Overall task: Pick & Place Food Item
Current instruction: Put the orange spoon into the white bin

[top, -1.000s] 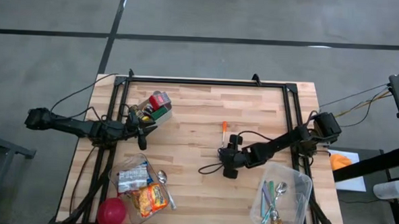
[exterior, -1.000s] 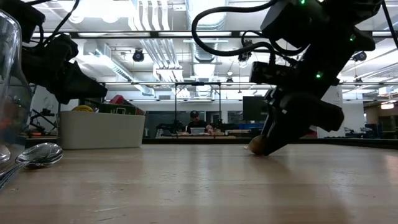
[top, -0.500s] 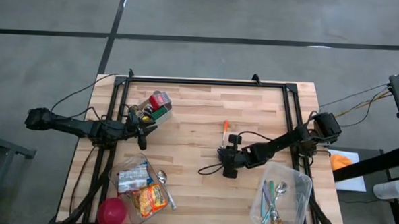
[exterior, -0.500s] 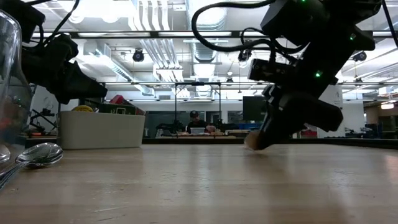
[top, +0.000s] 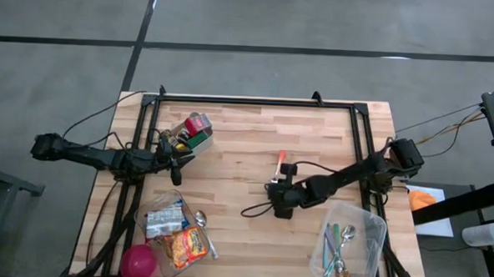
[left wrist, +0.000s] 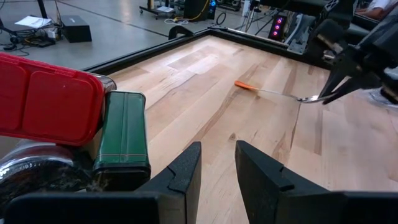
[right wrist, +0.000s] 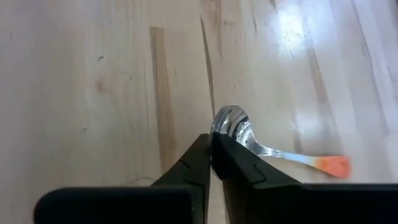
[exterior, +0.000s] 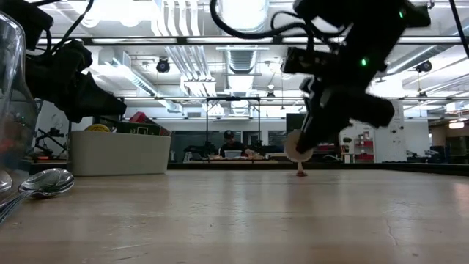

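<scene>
From above, the right gripper sits mid-table, beside the clear bin. Its wrist camera shows the fingers pinching the spoon by the bowl. Low down, the spoon's bowl end is lifted. Picking is done; placing is left. The left gripper waits, slightly spread.

spoon | metal, shiny bowl, slim silver stem, orange-tipped handle | bowl pinched between closed fingers of right gripper, bowl end lifted, handle tip low toward the wooden table | near table centre, handle pointing to the far edge
</scene>
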Controlling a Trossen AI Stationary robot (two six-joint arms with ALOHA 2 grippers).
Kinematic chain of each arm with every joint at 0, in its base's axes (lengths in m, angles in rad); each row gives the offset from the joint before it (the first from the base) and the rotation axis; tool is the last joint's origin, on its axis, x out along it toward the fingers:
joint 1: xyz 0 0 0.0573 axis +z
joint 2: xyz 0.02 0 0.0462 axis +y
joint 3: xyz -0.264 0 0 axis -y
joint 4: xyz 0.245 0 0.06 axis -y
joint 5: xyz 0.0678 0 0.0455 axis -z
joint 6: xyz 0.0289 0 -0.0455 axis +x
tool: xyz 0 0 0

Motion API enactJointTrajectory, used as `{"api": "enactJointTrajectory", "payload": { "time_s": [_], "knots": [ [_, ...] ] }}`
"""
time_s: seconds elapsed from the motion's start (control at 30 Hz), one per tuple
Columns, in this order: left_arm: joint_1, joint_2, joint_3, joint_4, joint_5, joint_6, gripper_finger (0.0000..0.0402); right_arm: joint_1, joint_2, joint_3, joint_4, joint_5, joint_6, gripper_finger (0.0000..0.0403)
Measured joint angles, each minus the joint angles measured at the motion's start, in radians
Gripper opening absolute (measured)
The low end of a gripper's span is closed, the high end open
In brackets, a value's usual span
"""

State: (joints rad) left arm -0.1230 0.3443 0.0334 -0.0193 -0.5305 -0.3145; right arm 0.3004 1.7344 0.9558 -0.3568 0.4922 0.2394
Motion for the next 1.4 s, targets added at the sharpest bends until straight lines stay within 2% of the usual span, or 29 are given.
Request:
{"api": "enactJointTrajectory", "payload": {
  "time_s": [0.27,0.67,1.03,1.23,1.4],
  "knots": [
    [0.000,0.000,0.000,0.000,0.000,0.000,0.0101,0.001,-0.001,0.242,-0.359,0.036,0.000,0.0008],
    [0.000,0.000,0.000,0.000,0.000,0.000,0.0101,0.024,-0.003,0.558,-0.736,0.053,0.009,0.0008],
    [0.000,0.000,0.000,0.000,0.000,0.000,0.0101,0.123,-0.005,0.894,-1.202,-0.123,0.351,0.0008],
    [0.000,0.000,0.000,0.000,0.000,0.000,0.0101,0.217,-0.037,1.014,-1.217,-0.175,0.440,0.0008],
    [0.000,0.000,0.000,0.000,0.000,0.000,0.0101,0.321,-0.071,1.058,-1.214,-0.182,0.555,0.0008]
  ]
}}
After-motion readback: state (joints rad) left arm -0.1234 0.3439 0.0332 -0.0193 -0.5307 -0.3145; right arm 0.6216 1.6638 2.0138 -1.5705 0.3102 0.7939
